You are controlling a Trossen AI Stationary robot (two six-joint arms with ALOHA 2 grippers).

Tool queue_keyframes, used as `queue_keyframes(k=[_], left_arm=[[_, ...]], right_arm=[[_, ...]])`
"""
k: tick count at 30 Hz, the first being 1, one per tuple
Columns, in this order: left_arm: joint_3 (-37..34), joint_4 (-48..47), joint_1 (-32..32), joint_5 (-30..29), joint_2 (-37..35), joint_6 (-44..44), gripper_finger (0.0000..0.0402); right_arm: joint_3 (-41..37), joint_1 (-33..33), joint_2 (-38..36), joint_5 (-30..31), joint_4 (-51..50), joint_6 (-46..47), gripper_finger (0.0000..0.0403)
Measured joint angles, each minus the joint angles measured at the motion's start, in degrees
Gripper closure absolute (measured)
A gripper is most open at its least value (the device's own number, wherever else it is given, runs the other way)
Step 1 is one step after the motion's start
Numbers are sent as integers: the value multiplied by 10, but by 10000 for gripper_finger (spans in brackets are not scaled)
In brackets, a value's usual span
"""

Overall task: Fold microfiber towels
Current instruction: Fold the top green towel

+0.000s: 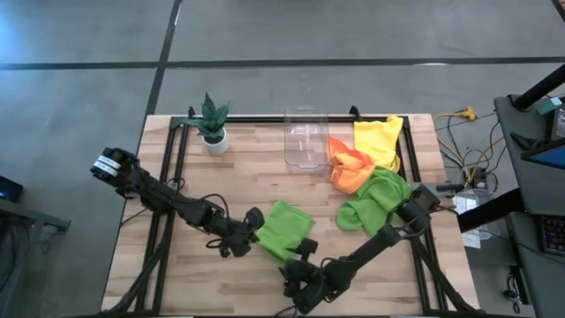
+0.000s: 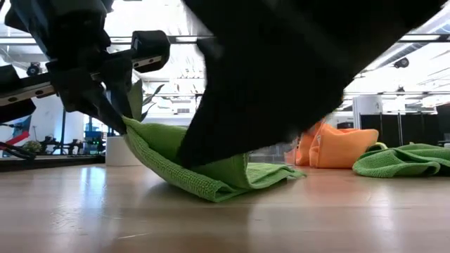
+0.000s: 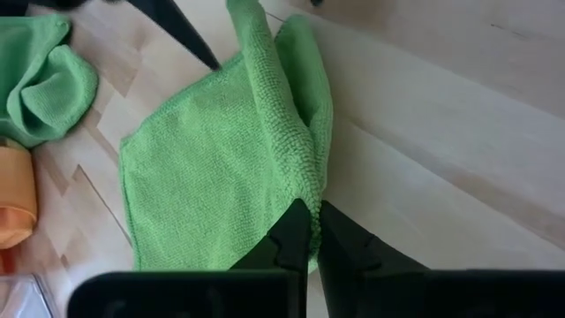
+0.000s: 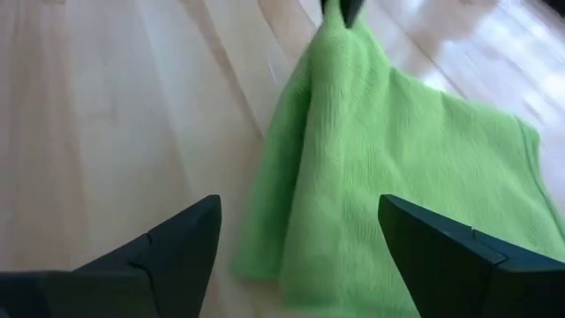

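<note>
My left fingers (image 3: 307, 231) are pinched tight on the edge of a lime green towel (image 1: 284, 228). That edge is lifted up off the bench (image 1: 247, 168), and the rest of the towel lies flat on the wood in the middle, near the front. From the low view, the towel (image 2: 204, 165) hangs down from my left fingers (image 2: 116, 116) and bends onto the bench.

My right fingers (image 4: 298, 243) are spread wide. They hold nothing. They are right by the same towel (image 4: 397, 177), at its near corner, low over the bench. From above, my right fingers (image 1: 303, 258) are at the front of the bench, just beside the towel.

The other towels are on the right side of the bench. A second lime green towel (image 1: 375, 199) lies in a soft heap. Behind it, touching it, is the orange towel (image 1: 349, 168), all bunched up. The yellow towel (image 1: 380, 140) is at the back right, touching the orange one.

A clear bin (image 1: 306, 137) stands at the back of the bench, just beside the orange towel. A small green plant in a white pot (image 1: 213, 122) stands at the back left, well apart from the towels.
</note>
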Motion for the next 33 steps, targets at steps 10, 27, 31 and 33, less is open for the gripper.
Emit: queue_keyframes(k=[10,27,31,33], left_arm=[[-1,1,1,2,0,-15,401],[-1,4,1,3,0,-24,401],[-3,4,2,4,0,-44,401],[-3,6,2,4,0,-45,401]], right_arm=[[8,-9,17,-5,6,-25,101],[25,-7,42,-32,-22,-22,185],[34,-6,43,-39,-38,-19,198],[39,-5,43,-44,-51,-13,205]])
